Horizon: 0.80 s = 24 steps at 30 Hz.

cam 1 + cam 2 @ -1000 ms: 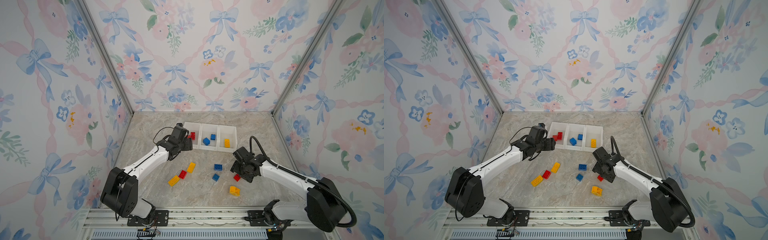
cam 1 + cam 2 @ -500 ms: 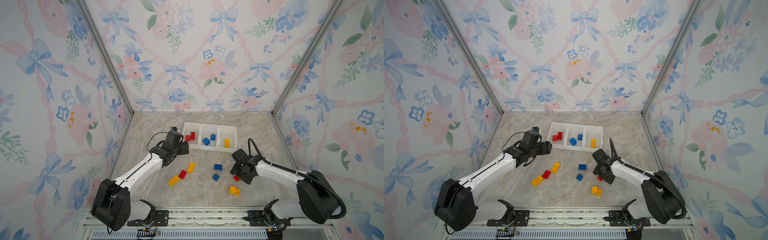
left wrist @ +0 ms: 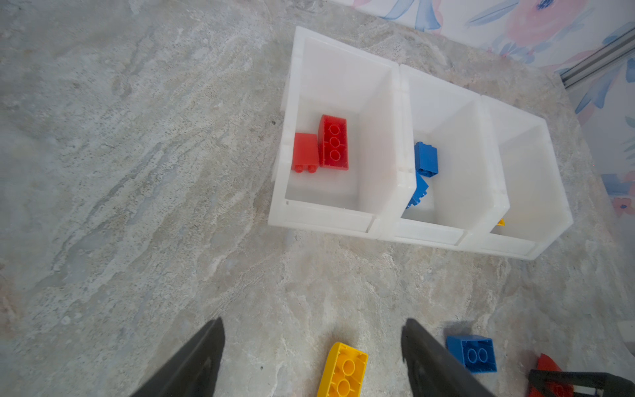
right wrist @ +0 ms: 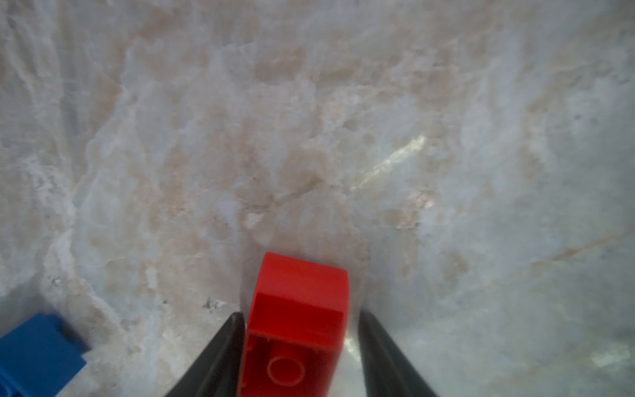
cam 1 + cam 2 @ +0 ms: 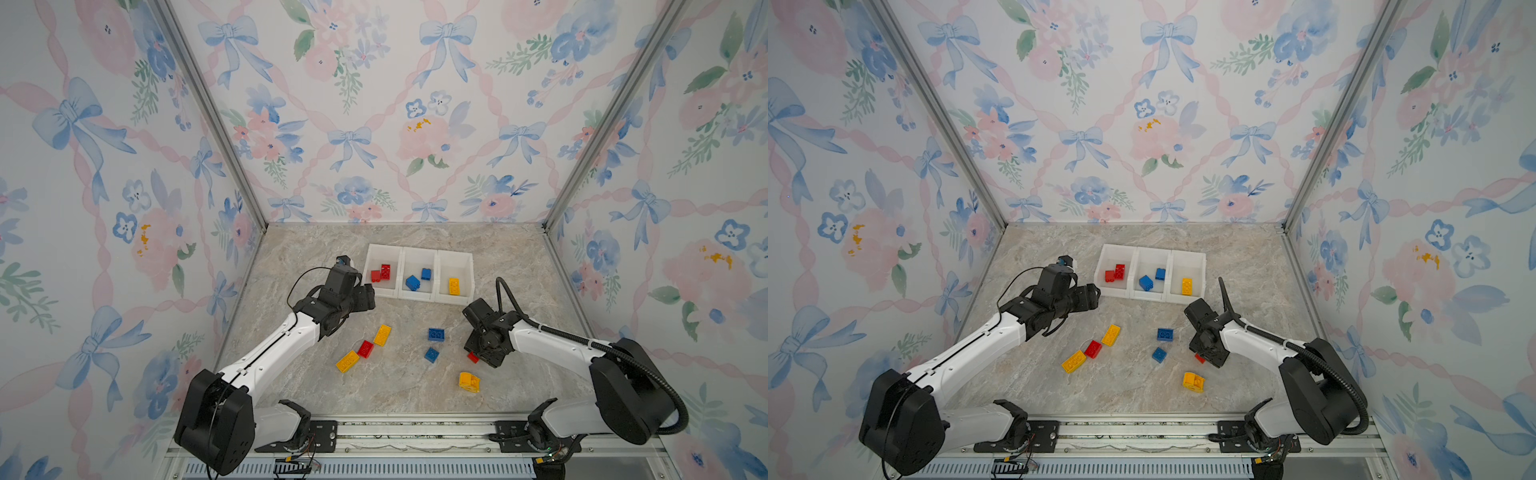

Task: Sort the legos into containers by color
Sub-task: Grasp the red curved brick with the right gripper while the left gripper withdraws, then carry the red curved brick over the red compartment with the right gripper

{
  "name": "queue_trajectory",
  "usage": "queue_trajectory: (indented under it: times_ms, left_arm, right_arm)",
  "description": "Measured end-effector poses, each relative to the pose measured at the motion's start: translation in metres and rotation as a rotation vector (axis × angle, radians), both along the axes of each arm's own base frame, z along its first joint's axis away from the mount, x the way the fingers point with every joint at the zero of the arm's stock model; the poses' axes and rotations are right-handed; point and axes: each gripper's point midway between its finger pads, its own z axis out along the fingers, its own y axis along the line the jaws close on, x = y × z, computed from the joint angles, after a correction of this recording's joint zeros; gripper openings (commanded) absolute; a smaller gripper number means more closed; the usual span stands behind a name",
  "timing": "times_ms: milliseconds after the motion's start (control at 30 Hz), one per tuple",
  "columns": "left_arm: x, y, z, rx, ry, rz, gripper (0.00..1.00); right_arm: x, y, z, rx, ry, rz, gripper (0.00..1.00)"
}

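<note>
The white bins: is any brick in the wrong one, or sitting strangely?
No colours are mixed across the white bins. An oddity: the small red brick in the end bin, like the blue bricks in the middle bin, lies on its side, studs pointing sideways, beside the long red brick.

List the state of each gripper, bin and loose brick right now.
left gripper: open, empty.
right gripper: open around red brick lying on table, gap on one side.
red bin: two red bricks.
blue bin: two blue bricks.
yellow bin: one yellow brick.
loose bricks: yellow, blue, red, unsorted on table.
</note>
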Motion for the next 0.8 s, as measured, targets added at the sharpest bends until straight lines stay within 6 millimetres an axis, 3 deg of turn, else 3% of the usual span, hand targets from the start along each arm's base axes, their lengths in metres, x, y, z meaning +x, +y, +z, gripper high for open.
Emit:
queue_trajectory:
  times_ms: [367, 500, 800]
  left_arm:
    - [-0.002, 0.008, 0.001, -0.004, -0.008, 0.016, 0.85]
    - [-0.006, 0.014, -0.003, -0.007, -0.007, 0.028, 0.86]
    - [-0.019, 0.03, -0.016, -0.032, 0.009, 0.044, 0.87]
  right_arm:
    - [0.001, -0.001, 0.0, -0.012, -0.004, 0.003, 0.31]
    - [0.002, 0.004, 0.002, -0.012, -0.015, 0.02, 0.28]
    - [0.019, 0.035, 0.038, -0.009, -0.11, 0.11, 0.27]
